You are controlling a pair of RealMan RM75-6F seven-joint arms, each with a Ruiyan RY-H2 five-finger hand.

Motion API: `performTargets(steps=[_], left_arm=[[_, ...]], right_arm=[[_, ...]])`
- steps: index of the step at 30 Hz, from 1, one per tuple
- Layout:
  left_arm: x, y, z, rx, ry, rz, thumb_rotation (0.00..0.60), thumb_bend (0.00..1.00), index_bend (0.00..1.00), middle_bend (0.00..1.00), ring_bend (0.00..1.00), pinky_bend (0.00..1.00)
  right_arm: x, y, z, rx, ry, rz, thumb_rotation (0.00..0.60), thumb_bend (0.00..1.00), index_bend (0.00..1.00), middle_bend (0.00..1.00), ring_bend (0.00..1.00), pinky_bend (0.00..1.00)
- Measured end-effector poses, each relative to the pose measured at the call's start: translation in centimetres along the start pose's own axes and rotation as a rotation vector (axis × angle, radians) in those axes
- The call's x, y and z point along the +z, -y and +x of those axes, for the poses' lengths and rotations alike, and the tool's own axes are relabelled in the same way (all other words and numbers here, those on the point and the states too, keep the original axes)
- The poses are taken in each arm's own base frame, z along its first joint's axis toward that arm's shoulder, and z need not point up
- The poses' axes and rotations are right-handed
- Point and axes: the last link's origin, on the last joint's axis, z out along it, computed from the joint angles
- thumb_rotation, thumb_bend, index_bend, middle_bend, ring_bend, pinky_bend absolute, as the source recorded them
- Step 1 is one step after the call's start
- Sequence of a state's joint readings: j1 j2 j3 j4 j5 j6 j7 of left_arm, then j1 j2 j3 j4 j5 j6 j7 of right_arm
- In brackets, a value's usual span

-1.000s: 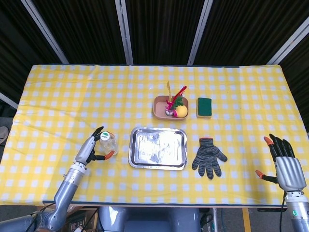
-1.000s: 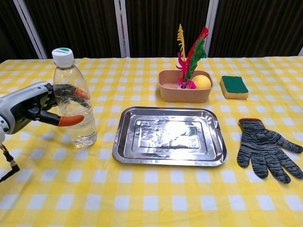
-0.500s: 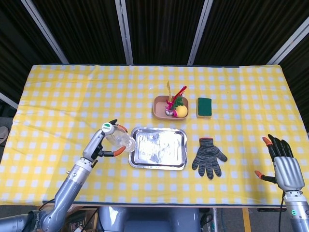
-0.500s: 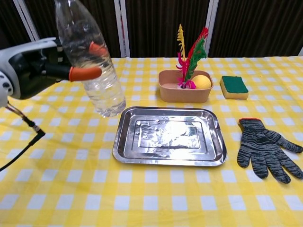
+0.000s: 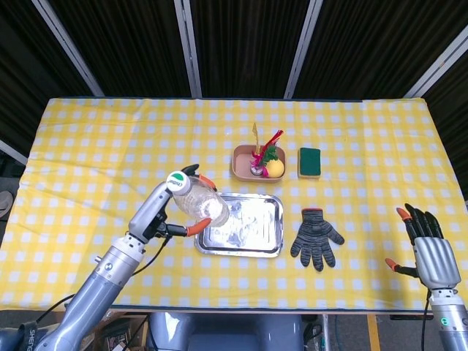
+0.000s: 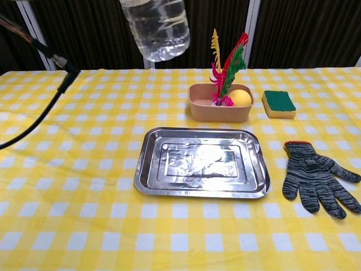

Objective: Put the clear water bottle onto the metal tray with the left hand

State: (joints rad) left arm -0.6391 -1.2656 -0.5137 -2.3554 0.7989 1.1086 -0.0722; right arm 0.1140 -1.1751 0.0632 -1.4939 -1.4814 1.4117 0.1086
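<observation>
Over the yellow checked tabletop (image 5: 110, 146), your shiny rectangular metal tray (image 6: 201, 162) lies flat. The clear plastic water bottle (image 5: 199, 205), tilted above its left edge, is light, smooth, likely slippery; your left hand (image 5: 164, 212) wraps its body. Right hand (image 5: 428, 245) is spread, empty.

Bottle (image 6: 157, 31) top — cropped, chest view

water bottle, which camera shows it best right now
The head view: it shows the whole clear water bottle, cap to base, gripped in the left hand over the metal tray's left edge. The chest view catches only its lower part at the top edge, with no hand visible.
</observation>
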Motion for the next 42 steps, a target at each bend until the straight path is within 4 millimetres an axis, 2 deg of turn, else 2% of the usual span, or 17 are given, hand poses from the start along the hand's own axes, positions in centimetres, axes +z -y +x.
performTargets(steps=[5, 16, 20, 23, 26, 32, 37, 39, 42], left_arm=[[-0.6, 2.2, 0.2, 0.019, 0.001, 0.099, 0.600, 0.42, 0.53, 0.51, 0.00, 0.00], [0.1, 11.6, 0.5, 0.034, 0.012, 0.276, 0.600, 0.42, 0.53, 0.51, 0.00, 0.00], [0.0, 12.7, -0.5, 0.025, 0.036, 0.268, 0.600, 0.42, 0.53, 0.51, 0.00, 0.00], [0.1, 12.0, -0.8, 0.008, 0.040, 0.247, 0.600, 0.42, 0.53, 0.51, 0.00, 0.00], [0.1, 10.3, -1.1, -0.006, 0.049, 0.208, 0.600, 0.42, 0.53, 0.51, 0.00, 0.00], [-0.3, 4.7, -1.2, -0.039, 0.061, 0.113, 0.600, 0.42, 0.54, 0.51, 0.00, 0.00], [0.3, -0.1, 0.1, -0.016, 0.045, 0.035, 0.600, 0.42, 0.54, 0.51, 0.00, 0.00], [0.7, -1.2, 1.0, 0.013, 0.032, 0.015, 0.600, 0.42, 0.54, 0.51, 0.00, 0.00], [0.8, -1.5, 1.8, 0.034, 0.035, 0.031, 0.600, 0.42, 0.54, 0.51, 0.00, 0.00]], right_arm=[[-0.1, 0.0, 0.1, 0.003, -0.006, -0.001, 0.600, 0.05, 0.05, 0.00, 0.00, 0.00], [0.1, -0.1, 0.0, 0.000, 0.000, -0.005, 0.600, 0.05, 0.05, 0.00, 0.00, 0.00], [0.1, 0.0, -0.1, 0.002, 0.003, -0.003, 0.600, 0.05, 0.05, 0.00, 0.00, 0.00], [0.1, 0.0, 0.0, 0.005, 0.001, -0.002, 0.600, 0.05, 0.05, 0.00, 0.00, 0.00], [0.1, 0.0, 0.1, 0.008, -0.001, -0.001, 0.600, 0.05, 0.05, 0.00, 0.00, 0.00], [0.0, 0.0, -0.1, 0.012, 0.009, 0.004, 0.600, 0.05, 0.05, 0.00, 0.00, 0.00], [0.0, 0.3, -0.2, 0.010, 0.011, 0.015, 0.600, 0.05, 0.05, 0.00, 0.00, 0.00], [-0.1, 0.4, -0.2, 0.012, 0.010, 0.017, 0.600, 0.05, 0.05, 0.00, 0.00, 0.00], [-0.2, 0.4, -0.1, 0.014, 0.006, 0.015, 0.600, 0.05, 0.05, 0.00, 0.00, 0.00]])
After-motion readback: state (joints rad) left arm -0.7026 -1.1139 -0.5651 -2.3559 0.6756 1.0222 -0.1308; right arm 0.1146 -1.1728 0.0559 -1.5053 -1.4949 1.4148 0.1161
